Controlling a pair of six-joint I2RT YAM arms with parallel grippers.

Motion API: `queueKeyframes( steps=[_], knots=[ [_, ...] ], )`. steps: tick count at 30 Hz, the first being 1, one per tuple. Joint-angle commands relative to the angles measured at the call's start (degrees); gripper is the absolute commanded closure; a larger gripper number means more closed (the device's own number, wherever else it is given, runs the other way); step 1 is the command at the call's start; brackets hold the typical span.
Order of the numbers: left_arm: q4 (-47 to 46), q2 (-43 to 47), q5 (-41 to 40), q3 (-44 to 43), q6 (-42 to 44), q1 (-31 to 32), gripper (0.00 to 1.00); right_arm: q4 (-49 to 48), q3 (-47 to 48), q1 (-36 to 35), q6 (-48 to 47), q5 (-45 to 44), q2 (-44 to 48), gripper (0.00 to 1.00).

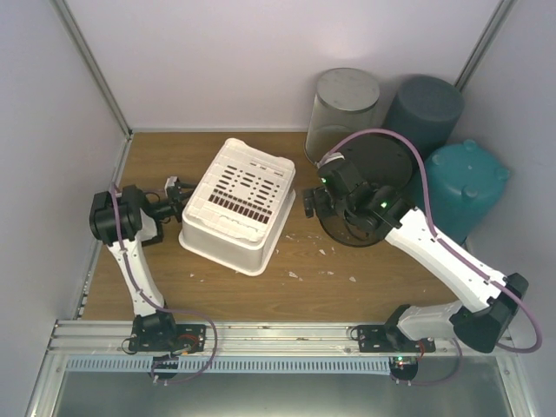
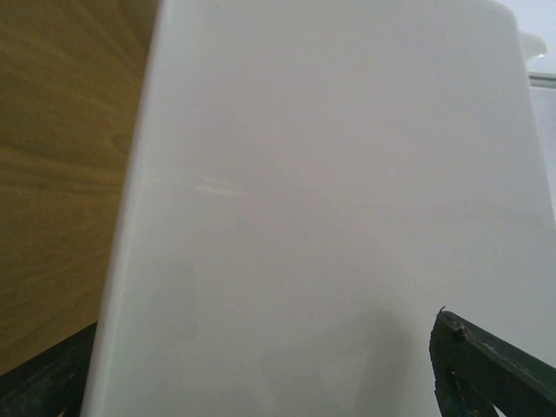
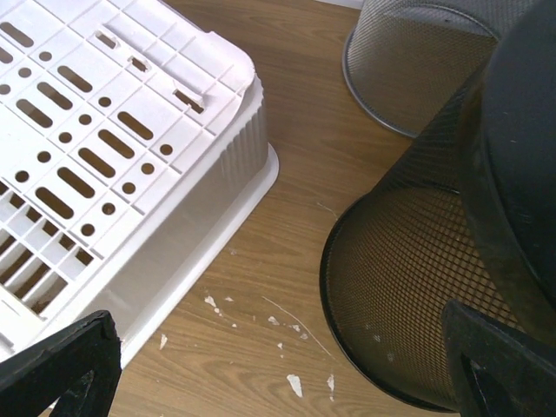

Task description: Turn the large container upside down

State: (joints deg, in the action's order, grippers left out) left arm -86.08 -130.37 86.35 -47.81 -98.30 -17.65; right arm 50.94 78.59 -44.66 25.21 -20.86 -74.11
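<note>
White container lies bottom-up, just ahead of the wide-open left fingers; right fingers wide too. A sideways swing could shove it.

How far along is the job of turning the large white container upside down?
It looks done: the white container lies with its slotted bottom facing up and its rim on the table. Nothing is in hand: the left gripper stands open by its side wall, the right gripper open near the black mesh bin. Probably only pulling the arms back is left.
</note>
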Motion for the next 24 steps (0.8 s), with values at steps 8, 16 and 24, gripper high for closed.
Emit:
queueKeyframes(
  steps=[8,16,24],
  knots=[
    [94.37,9.29,-9.58,-21.07,78.17,-1.34,0.01,-5.37,4.62,-3.14,-1.19,5.55,-9.35,0.0],
    [110.77,6.32,-20.22,-24.69,91.87,-1.09,0.01,-10.56,6.09,-5.83,-0.71,9.02,-19.12,0.0],
    [117.12,10.45,-31.24,-24.13,97.96,-0.19,0.01,-13.15,5.02,-6.59,1.6,11.43,-21.61,0.0]
  ],
)
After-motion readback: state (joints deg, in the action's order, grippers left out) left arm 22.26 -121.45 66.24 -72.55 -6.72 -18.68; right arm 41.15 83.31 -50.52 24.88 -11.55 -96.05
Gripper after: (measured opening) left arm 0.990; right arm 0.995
